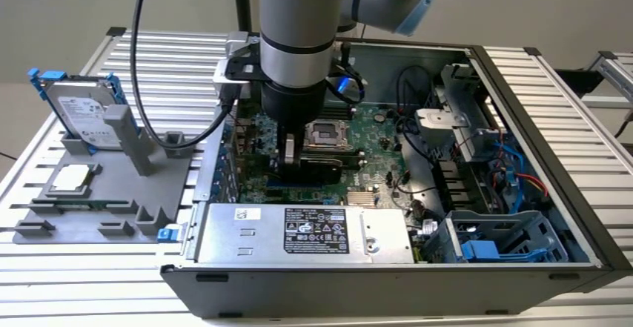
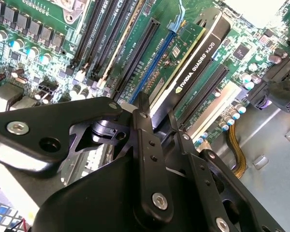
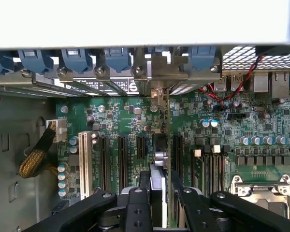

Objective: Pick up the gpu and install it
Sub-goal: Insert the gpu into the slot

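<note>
Standing edge-on among the motherboard's expansion slots inside the open black computer case, the gpu, a thin card with a black cooler face and a green circuit-board face, is pinched between the black fingers of the gripper. In the first wrist view the card runs up between the finger linkages toward the slot brackets at the case's rear wall, upright and in line with the neighbouring long black slots. Whether its edge connector is fully seated cannot be told. The grey arm reaches straight down into the case over the green motherboard. In the exterior view, a silver power supply box lies along the near wall of the case. On the exterior view's left, a grey parts holder sits on the slatted metal table, with a silver hard drive in a blue frame standing upright in it.
</note>
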Available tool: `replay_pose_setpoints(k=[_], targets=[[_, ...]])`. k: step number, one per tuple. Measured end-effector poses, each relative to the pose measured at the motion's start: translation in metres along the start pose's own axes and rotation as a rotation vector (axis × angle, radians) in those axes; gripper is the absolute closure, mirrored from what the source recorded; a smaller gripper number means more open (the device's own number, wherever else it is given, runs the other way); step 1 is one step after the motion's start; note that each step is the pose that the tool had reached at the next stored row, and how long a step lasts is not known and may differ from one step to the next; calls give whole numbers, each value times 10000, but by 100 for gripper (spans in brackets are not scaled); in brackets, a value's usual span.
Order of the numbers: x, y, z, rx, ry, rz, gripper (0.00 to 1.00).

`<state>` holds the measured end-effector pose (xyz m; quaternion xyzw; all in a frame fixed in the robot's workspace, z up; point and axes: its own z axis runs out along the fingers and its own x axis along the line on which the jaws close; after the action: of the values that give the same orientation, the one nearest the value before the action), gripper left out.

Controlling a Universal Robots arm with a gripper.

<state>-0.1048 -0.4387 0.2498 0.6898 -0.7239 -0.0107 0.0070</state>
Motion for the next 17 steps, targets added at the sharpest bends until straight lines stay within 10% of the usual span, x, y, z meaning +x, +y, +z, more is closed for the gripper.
replay_pose_setpoints(k=[17], targets=[[29, -1, 10, -1, 1, -2, 100]])
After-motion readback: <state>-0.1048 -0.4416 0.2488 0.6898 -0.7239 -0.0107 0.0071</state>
